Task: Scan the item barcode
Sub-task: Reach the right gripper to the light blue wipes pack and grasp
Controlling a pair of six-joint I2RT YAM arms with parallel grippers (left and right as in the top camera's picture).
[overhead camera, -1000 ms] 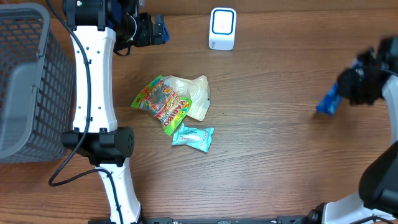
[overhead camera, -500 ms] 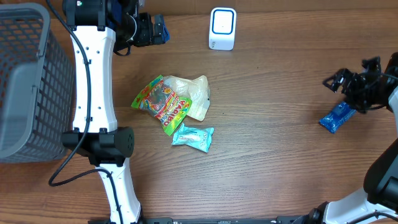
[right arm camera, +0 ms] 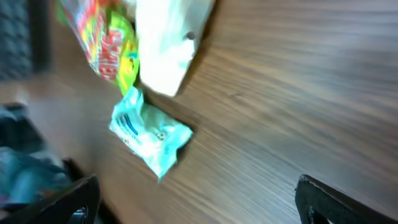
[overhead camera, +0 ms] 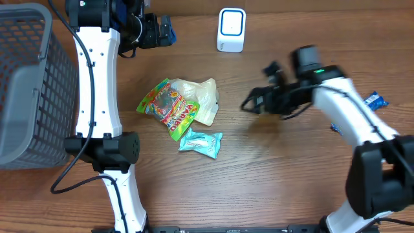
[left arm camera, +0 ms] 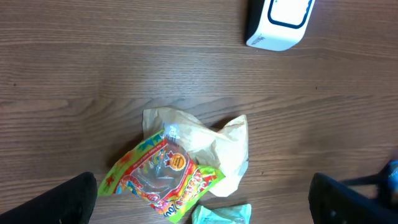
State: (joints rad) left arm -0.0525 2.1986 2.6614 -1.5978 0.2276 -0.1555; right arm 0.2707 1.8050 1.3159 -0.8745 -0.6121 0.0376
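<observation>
1. The barcode scanner (overhead camera: 231, 29), a small white box with a blue-edged face, stands at the far edge of the wooden table (overhead camera: 291, 188). There, either arm can bring an item up to it.
2. In front of the scanner and a little to its left lies a pile. A colourful candy bag (overhead camera: 167, 107) rests partly over a pale bag (overhead camera: 202, 100), and a teal packet (overhead camera: 200, 143) sits just beside them on the side away from the scanner. None is held, so I judge these are waiting to be scanned.
3. A blue packet (overhead camera: 374, 100) lies well to the scanner's right, partly hidden behind the right arm and apart from the pile.
4. The right gripper (overhead camera: 253, 103) hangs in front of the scanner and slightly to its right, between the pile and the blue packet. It shows blurred overhead. Its fingers stand wide apart with only bare wood between them. Its wrist camera frames the teal packet, which looks like the likely next pick.
5. The left gripper (overhead camera: 163, 30) sits just left of the scanner, fingers spread and empty, seemingly parked clear of the work.
6. A grey mesh basket (overhead camera: 26, 84) stands far to the scanner's left, probably for finished items.
</observation>
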